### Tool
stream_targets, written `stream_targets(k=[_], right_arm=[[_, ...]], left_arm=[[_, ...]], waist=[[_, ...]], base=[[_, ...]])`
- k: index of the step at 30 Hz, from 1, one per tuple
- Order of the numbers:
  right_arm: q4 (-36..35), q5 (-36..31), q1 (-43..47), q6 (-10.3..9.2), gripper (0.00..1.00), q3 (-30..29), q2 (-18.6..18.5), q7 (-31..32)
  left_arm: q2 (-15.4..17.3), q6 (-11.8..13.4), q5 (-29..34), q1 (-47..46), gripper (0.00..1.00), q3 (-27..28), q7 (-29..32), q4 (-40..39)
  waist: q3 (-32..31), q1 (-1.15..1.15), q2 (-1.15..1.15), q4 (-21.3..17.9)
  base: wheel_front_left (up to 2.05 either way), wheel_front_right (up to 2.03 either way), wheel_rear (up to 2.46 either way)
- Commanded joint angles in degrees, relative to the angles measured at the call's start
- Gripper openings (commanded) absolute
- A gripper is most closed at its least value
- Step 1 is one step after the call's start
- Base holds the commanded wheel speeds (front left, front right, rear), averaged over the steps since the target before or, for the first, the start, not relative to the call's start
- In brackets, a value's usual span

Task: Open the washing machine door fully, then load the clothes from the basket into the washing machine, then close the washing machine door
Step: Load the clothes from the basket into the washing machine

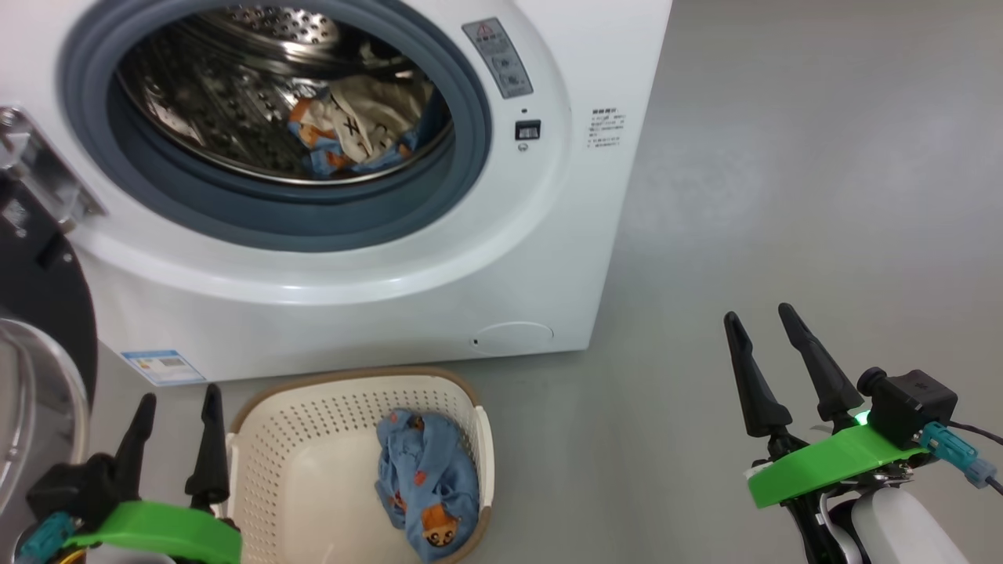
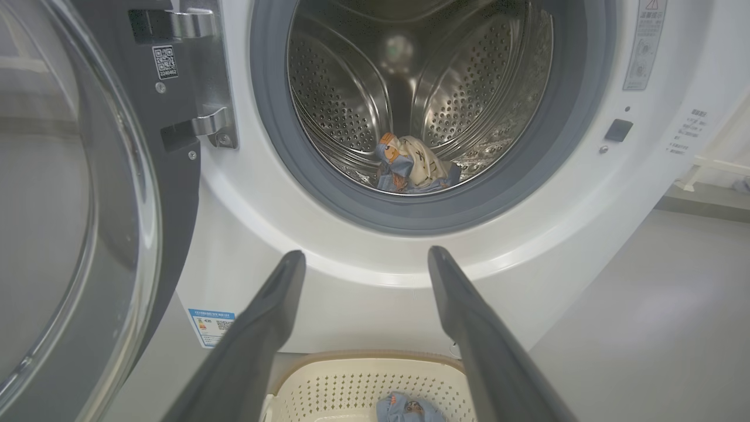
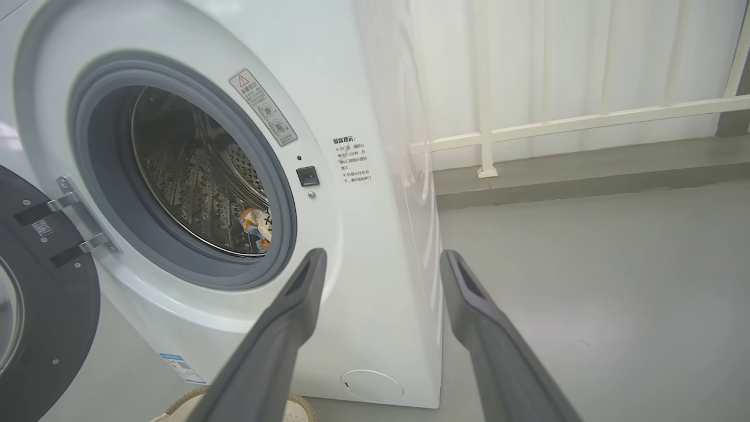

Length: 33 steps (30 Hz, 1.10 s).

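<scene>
The white front-loading washing machine (image 1: 501,258) stands with its round mouth uncovered, a grey-blue rubber ring framing the steel perforated drum (image 1: 227,86). Its glossy black door (image 1: 39,313) with the clear domed window is swung wide open on the hinges at the machine's left edge, seen from the front. A blue garment (image 1: 353,137) with orange bears and cream lining lies crumpled low in the drum. The cream perforated basket (image 1: 313,419) with a brown rim stands just in front of the machine, below the opening. A second garment (image 1: 427,478), same print, lies bunched against the basket's right wall.
</scene>
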Motion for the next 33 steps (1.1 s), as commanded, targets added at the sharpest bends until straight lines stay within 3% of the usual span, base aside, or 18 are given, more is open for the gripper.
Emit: stream_targets(k=[1,10,20,33], right_arm=[[-1.68,-0.70,-1.32,0.43,1.00,0.54,0.13,-0.46],[-2.84,-2.87,-2.57,0.43,1.00,-0.20,2.57,-0.46],[-4.42,-5.07,-4.50,0.43,1.00,-0.63,5.20,-0.46],[-7.40,-2.84,-7.48,0.43,1.00,1.07,5.86,-0.46]], left_arm=[[1.39,-0.36,-0.34,-3.05,1.00,1.67,0.13,-0.32],[2.72,-2.56,-1.93,-7.39,1.00,-1.00,1.24,4.97],[6.55,-3.34,-3.51,-12.72,1.00,-5.41,2.60,10.86],[12.04,-3.40,-10.09,-20.03,1.00,-15.91,4.33,15.88]], waist=[[1.62,0.00,0.00,-0.76],[8.14,0.00,0.00,-2.40],[16.31,0.00,0.00,-4.36],[27.08,0.00,0.00,-8.52]], base=[[0.00,0.00,0.00],[0.00,0.00,0.00],[0.00,0.00,0.00],[0.00,0.00,0.00]])
